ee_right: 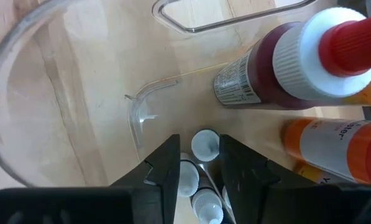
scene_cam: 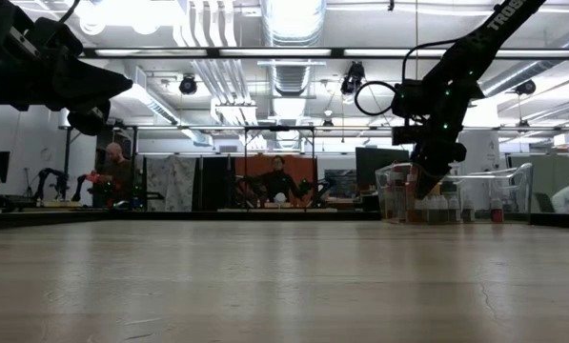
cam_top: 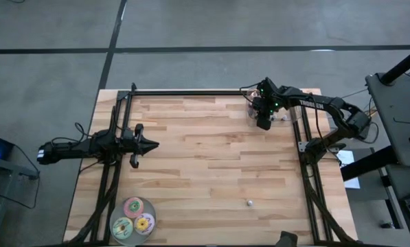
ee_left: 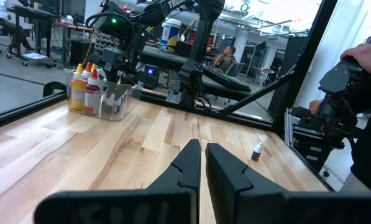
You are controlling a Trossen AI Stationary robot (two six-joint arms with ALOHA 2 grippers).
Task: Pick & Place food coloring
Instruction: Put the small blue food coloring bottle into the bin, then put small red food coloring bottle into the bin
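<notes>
A clear plastic container (cam_top: 279, 112) stands at the table's far right. My right gripper (ee_right: 202, 149) points steeply down into it, fingers apart. Tiny food coloring bottles with white caps (ee_right: 188, 175) sit below and between the fingers, one cap (ee_right: 205, 144) right at the fingertips. In the low view the right gripper (scene_cam: 425, 186) dips behind the container's wall (scene_cam: 475, 195). Another tiny bottle (cam_top: 249, 202) stands alone on the table near the front edge and shows as the bottle (ee_left: 256, 151) in the left wrist view. My left gripper (cam_top: 152, 145) waits level at the left, slightly open. My right gripper has a white bottle cap (ee_right: 205, 144) between its fingertips, with a gap showing on one side of the cap. I cannot tell whether the other finger (ee_right: 230, 155) touches it.
Larger red (ee_right: 278, 68) and orange (ee_right: 334, 146) bottles lie in the container beside the gripper. Three flat round discs (cam_top: 133, 219) sit at the near left corner. A black frame (cam_top: 191, 92) runs along the far edge and both sides. A person's hand (ee_left: 362, 56) shows beyond the table.
</notes>
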